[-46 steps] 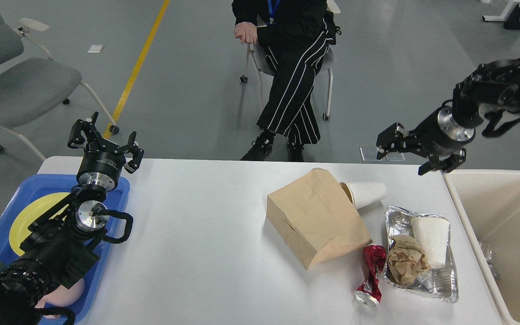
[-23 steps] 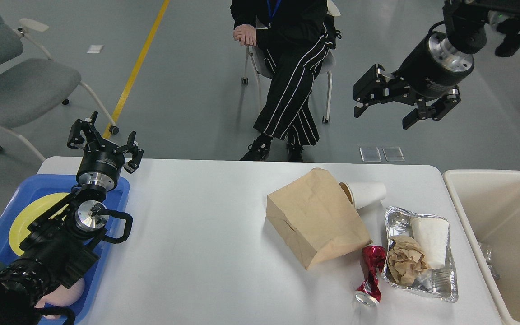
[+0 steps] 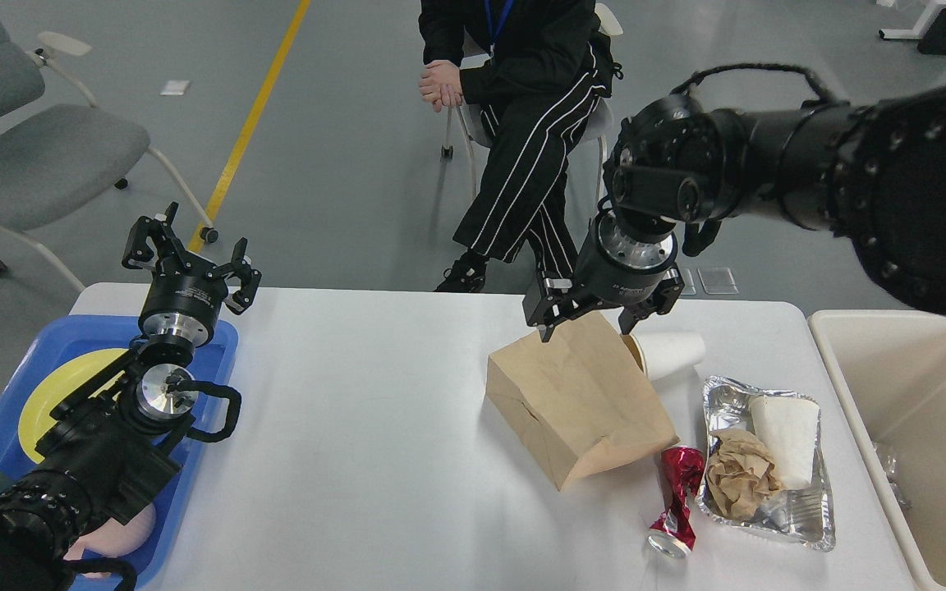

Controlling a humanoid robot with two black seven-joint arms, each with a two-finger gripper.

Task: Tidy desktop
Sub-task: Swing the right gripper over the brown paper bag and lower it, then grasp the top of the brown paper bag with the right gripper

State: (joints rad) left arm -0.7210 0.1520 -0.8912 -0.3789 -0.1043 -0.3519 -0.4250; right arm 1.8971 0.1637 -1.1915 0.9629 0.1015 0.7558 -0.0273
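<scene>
The worktop (image 3: 374,460) fills the lower centre of the head view. Left claw (image 3: 188,254): fingers spread, gripping nothing, raised over the far end of the blue tray (image 3: 194,460), which carries a yellow plate (image 3: 50,394). Right claw (image 3: 592,316): fingers spread, pointing down, positioned at the far top edge of the brown paper bag (image 3: 576,402); contact cannot be determined. A white paper cup (image 3: 670,353) lies on its side against the bag. A crushed red can (image 3: 674,497) lies beside the foil tray (image 3: 801,525). The beige bin (image 3: 916,386) stands at the worktop's right end.
</scene>
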